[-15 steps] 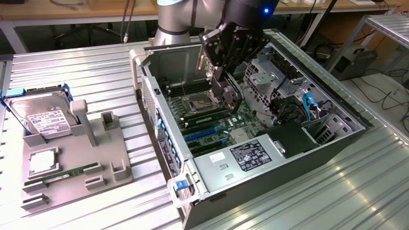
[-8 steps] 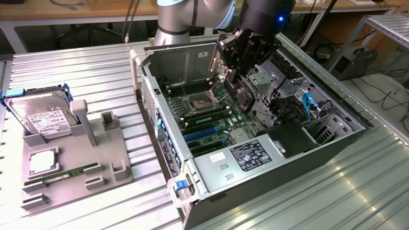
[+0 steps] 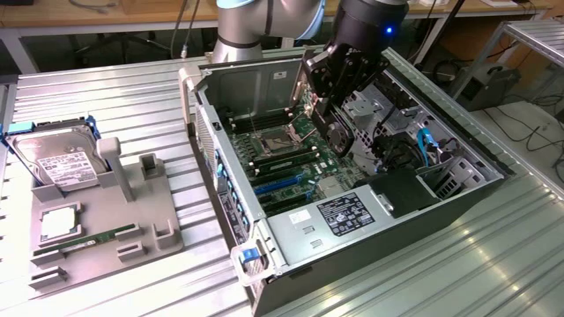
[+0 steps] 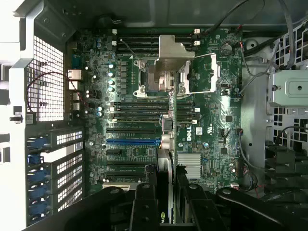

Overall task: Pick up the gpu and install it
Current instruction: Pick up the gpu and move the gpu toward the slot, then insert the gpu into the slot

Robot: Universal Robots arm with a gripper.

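Observation:
My gripper (image 3: pixel 342 92) hangs over the open computer case (image 3: pixel 231 198), shut on the gpu (image 3: pixel 339 129). The gpu is a slim black card held on edge, with its length along the case's rear wall. In the wrist view the gpu (image 4: pixel 170 139) shows edge-on between my fingers (image 4: pixel 144 202), and its silver bracket (image 4: pixel 174 48) floats over the processor socket area. The card is in the air above the motherboard (image 4: pixel 211 120), apart from the expansion slots, including the blue slot (image 4: pixel 132 141).
A grey holder tray (image 3: pixel 132 231) at the exterior view's left carries the silver hard drive (image 3: pixel 57 162), a processor chip (image 3: pixel 60 224) and the green memory stick (image 3: pixel 88 239). Inside the case are the power supply (image 3: pixel 348 214), drive cages and cables (image 3: pixel 423 148).

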